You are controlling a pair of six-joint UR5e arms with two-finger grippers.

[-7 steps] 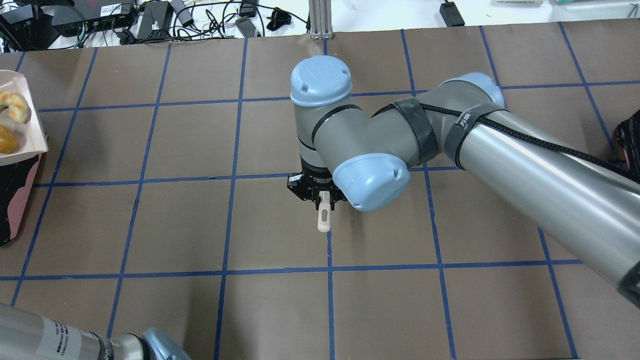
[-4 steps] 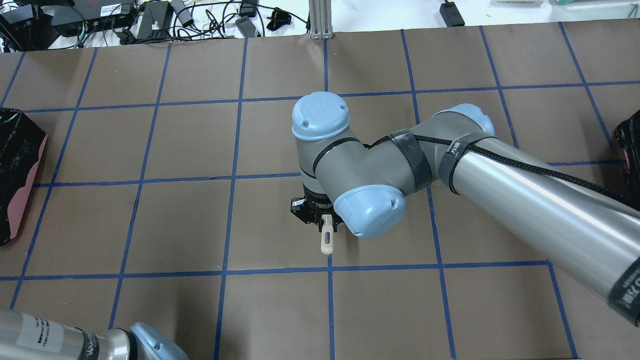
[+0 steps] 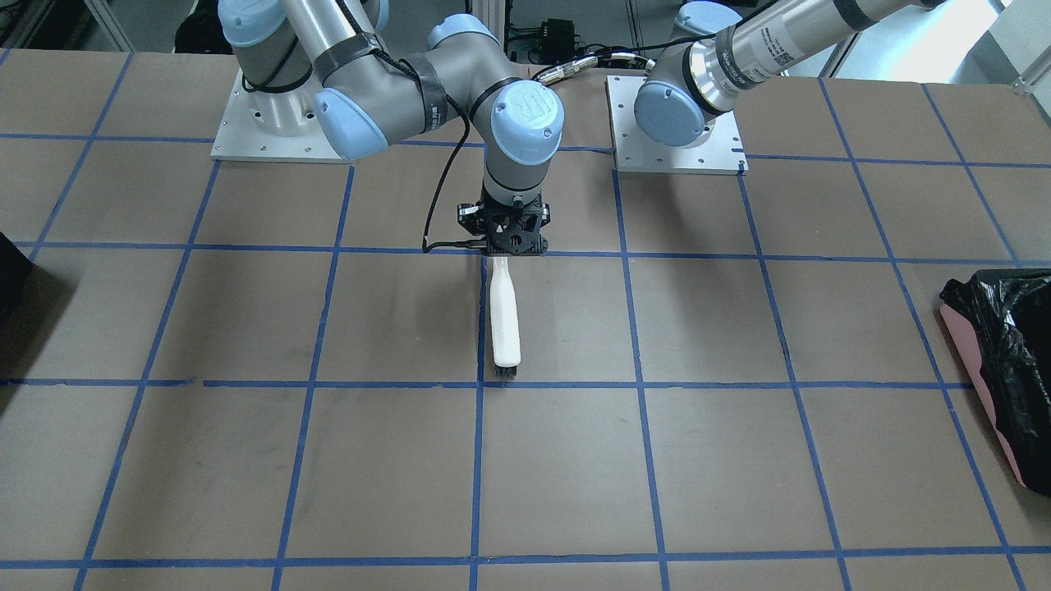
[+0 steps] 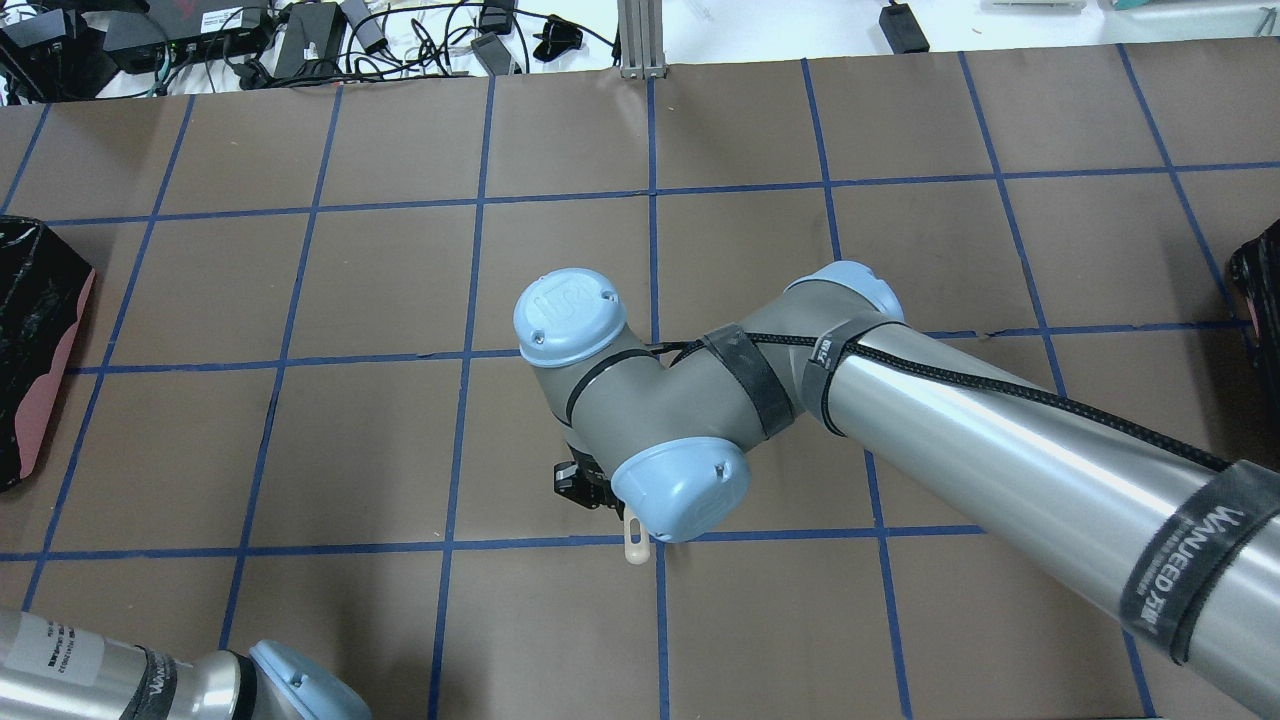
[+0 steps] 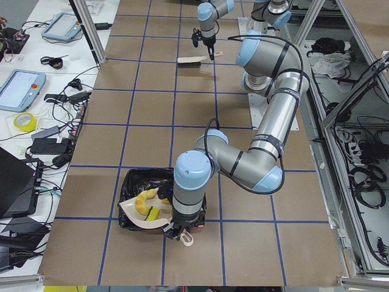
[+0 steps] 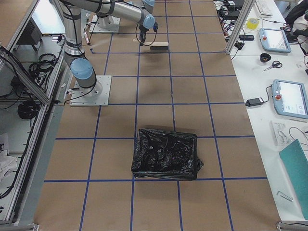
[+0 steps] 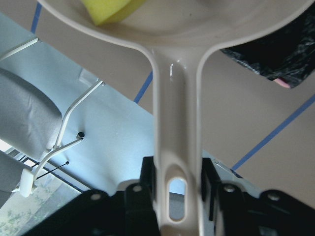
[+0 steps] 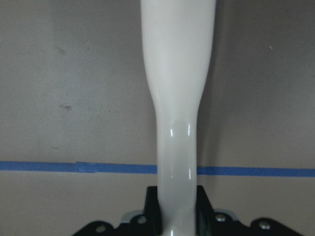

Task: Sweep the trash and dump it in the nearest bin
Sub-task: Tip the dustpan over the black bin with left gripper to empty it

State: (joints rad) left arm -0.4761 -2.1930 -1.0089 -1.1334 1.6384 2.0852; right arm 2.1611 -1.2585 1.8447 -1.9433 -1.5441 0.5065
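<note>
My left gripper is shut on the handle of the white dustpan and holds it over the bin, a pink-sided container lined with a black bag. The tan-orange pastry bit and the yellow-green wedge lie in the pan; the wedge also shows in the left wrist view. The brown nut-like piece is not visible. My right gripper is shut on the handle of the white brush, whose bristle end rests on the table at mid-table.
The bin shows at the left edge of the overhead view and the right edge of the front view. A second black-bagged container stands at the table's right end. The right arm's elbow spans the middle.
The dustpan with the pastry has left the overhead view's left edge. My right arm has drawn the brush toward the robot's side of the table.
</note>
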